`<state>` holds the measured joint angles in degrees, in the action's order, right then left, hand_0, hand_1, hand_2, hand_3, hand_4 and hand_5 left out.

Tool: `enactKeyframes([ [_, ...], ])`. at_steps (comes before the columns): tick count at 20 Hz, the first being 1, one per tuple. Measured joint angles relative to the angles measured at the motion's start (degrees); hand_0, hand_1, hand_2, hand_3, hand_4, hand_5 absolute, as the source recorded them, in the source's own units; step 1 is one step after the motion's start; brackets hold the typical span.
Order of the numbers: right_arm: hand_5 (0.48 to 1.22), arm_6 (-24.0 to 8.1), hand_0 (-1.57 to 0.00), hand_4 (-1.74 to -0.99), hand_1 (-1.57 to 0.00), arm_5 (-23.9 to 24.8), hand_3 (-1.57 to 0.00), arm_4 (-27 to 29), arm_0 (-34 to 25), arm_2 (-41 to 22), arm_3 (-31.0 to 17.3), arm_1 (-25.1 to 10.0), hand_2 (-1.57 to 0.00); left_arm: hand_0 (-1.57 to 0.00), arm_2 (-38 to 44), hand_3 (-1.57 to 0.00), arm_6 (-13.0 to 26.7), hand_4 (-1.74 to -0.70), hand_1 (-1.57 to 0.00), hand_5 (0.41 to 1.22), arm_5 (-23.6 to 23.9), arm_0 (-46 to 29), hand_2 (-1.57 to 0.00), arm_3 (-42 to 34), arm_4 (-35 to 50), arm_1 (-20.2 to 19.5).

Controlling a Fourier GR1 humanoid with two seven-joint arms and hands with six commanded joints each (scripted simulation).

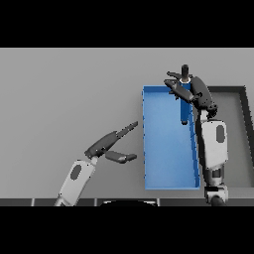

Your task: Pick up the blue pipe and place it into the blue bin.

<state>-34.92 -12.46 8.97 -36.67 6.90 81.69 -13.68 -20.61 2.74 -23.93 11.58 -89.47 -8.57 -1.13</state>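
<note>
On the left, the robot's left hand (106,145) hovers idle over the grey bench (64,94), its fingers straight and spread, thumb apart, holding nothing. Beside it lies the shallow rectangular blue bin (163,163), open-topped to receive the load. Over the bin's far right corner, the right hand (191,89) has its fingers curled around the slim blue pipe (184,106), which hangs roughly upright, its lower end apparently inside the bin, likely poised for release.
</note>
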Motion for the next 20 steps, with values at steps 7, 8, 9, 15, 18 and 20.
enactKeyframes([
  [7, 1.221, -0.01, -1.57, -1.616, -1.57, 9.93, -0.8, 10.11, 5.9, -12.66, -6.71, -8.32, -1.57, 0.0, 0.02, 0.0, -0.43, -0.92, 0.0, 0.481, 0.53, 0.33, 0.0, 0.64, -0.73, -0.05],
  [8, 1.221, -0.01, -1.57, -1.641, -1.57, 12.59, -0.64, 13.35, 6.09, -16.05, -7.4, -10.3, -1.57, 0.0, 0.05, 0.0, -0.2, -0.92, 0.0, 0.484, 0.82, 0.47, 0.0, 0.44, -0.86, 0.04],
  [9, 1.221, 0.01, -1.57, -1.661, -1.57, 14.97, -0.51, 16.54, 5.54, -19.09, -8.84, -12.69, -1.57, 0.0, 0.28, 0.0, 0.68, -0.92, 0.0, 0.486, 0.6, 1.13, 0.0, 0.42, -0.54, 0.04],
  [15, 1.125, -0.02, -0.69, -1.37, -0.66, 30.47, -0.19, 40.03, -0.59, -39.97, -10.73, -25.37, -0.63, 0.0, 0.43, 0.0, -0.62, -0.92, 0.0, 0.493, 0.39, 0.64, 0.0, 0.79, -0.68, -0.62],
  [18, 1.01, -0.04, -0.35, -1.279, -0.34, 28.95, -0.09, 41.1, -3.21, -46.22, -9.13, -28.9, -0.32, 0.0, 0.17, 0.0, -0.04, -0.92, 0.0, 0.494, 0.28, 0.47, 0.0, 0.85, -0.55, -0.24],
  [20, 0.913, -0.03, -0.23, -1.233, -0.21, 25.52, -0.06, 37.12, -5.85, -51.33, -9.0, -31.37, -0.21, 0.0, 0.31, 0.0, -0.02, -0.93, 0.0, 0.496, 0.62, 0.85, 0.0, 1.27, -0.68, 0.02],
])
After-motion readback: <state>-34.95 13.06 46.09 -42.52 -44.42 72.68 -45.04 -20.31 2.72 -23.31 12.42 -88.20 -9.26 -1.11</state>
